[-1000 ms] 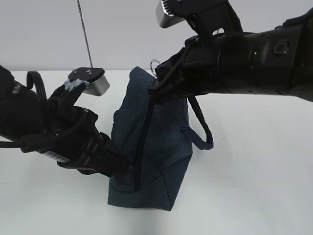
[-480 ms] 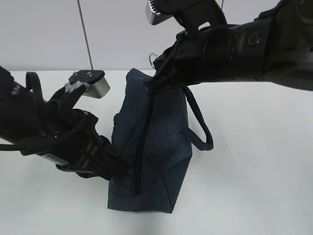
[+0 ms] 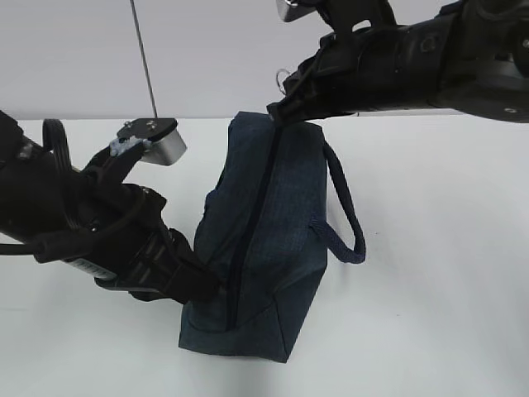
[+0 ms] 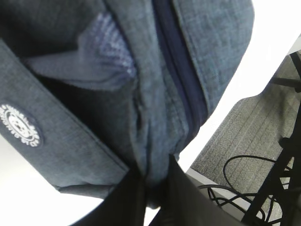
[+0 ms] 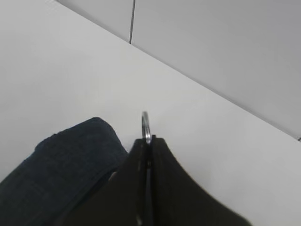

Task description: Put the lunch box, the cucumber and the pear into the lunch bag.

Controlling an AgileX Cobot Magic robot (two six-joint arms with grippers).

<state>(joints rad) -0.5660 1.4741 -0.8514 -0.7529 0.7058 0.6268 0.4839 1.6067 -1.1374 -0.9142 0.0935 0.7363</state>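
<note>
The dark navy lunch bag (image 3: pixel 277 223) stands on the white table, zipper closed along its top. My left gripper (image 3: pixel 205 285) is shut on the fabric at the bag's near end, beside the zipper (image 4: pixel 181 80); the pinched cloth fills the jaws in the left wrist view, gripper (image 4: pixel 155 188). My right gripper (image 3: pixel 277 114) is shut on the metal ring zipper pull (image 5: pixel 146 126) at the bag's far end, and the ring sticks out past the closed fingertips, gripper (image 5: pixel 149 140). The lunch box, the cucumber and the pear are out of view.
A loop handle (image 3: pixel 345 217) hangs off the bag's right side. A round white logo patch (image 4: pixel 19 124) sits on the bag's side. Beyond the table edge, floor and cables (image 4: pixel 244 174) show. A thin pole (image 3: pixel 143 58) rises behind the table.
My right gripper has moved right with the zipper pull, dragging the bag's far end to the right. The left arm has stayed still.
</note>
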